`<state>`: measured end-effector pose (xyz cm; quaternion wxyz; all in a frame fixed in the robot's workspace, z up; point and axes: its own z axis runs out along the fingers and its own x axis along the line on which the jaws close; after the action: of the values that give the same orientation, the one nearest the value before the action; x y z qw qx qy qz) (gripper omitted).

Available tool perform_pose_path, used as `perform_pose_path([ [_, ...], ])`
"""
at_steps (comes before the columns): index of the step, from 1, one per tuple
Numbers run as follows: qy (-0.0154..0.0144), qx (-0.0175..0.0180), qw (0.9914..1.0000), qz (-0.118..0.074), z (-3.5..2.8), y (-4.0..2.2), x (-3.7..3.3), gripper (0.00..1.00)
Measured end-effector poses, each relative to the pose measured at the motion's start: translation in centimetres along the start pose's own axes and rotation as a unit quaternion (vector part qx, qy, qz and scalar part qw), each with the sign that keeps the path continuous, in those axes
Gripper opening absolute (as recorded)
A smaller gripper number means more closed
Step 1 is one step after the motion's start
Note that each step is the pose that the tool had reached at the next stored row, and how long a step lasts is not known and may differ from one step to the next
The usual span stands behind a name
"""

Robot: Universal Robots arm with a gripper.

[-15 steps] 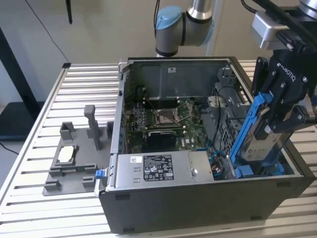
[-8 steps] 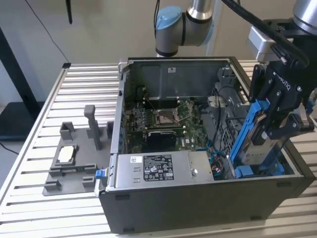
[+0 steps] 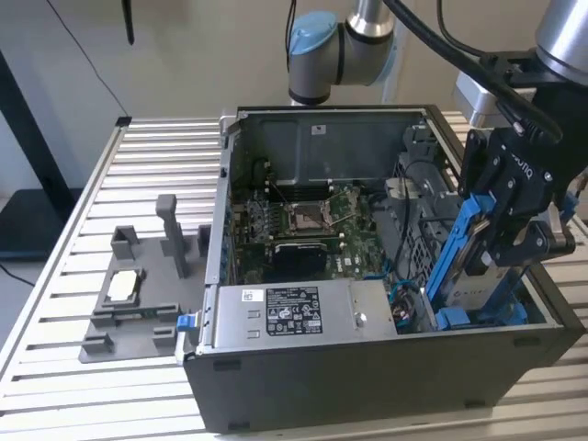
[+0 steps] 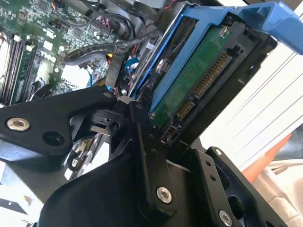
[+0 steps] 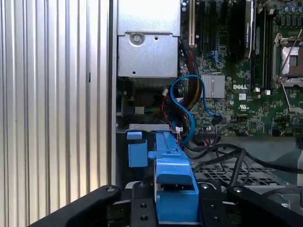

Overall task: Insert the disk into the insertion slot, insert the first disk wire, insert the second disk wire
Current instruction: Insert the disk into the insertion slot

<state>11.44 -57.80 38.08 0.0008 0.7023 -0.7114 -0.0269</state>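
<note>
Here, the disk is held at the slot.
We see the gripper [image 3: 508, 220] clamped on the disk [image 3: 462, 262], which stands tilted in its blue carrier at the case's [image 3: 367, 386] corner on the exterior view's right. Its lower end is down beside the slot [image 3: 418, 257], and its green board shows in the second wrist view.

Blue-framed disk [image 5: 174, 177] in the gripper [image 5: 176, 208], blue cable [image 5: 191, 124] and motherboard [image 5: 236, 61] just beyond

The hand [image 3: 513, 246] points down, clamped on the disk [image 3: 470, 287].
</note>
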Motion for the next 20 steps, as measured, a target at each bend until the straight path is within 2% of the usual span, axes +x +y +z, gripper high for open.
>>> perform_pose_path([
  [4, 0.0, 0.0, 1.0, 0.0, 0.05, 0.0, 0.0, 0.34],
  [5, -0.0001, 0.0, 1.0, 0.0, 0.06, 0.0, 0.0, 0.4],
  [6, -0.0001, 0.0, 1.0, 0.0, 0.08, 0.0, 0.0, 0.4],
  [7, -0.0001, 0.0, 1.0, 0.0, 0.09, 0.0, 0.0, 0.47],
  [9, -0.0003, 0.0, 1.0, 0.0, -0.01, 0.0, 0.0, 0.47],
  [12, -0.0002, 0.0, 1.0, 0.0, -0.66, 0.02, -0.04, 0.47],
  [16, -0.0005, -0.0001, 1.0, 0.0, -1.98, 0.07, -0.15, 0.47],
  [18, -0.0025, 0.0, 1.0, 0.0, -2.23, 0.08, -0.23, 0.47],
  [20, -0.0029, 0.0001, 1.0, 0.0, -2.21, 0.09, -0.65, 0.47],
])
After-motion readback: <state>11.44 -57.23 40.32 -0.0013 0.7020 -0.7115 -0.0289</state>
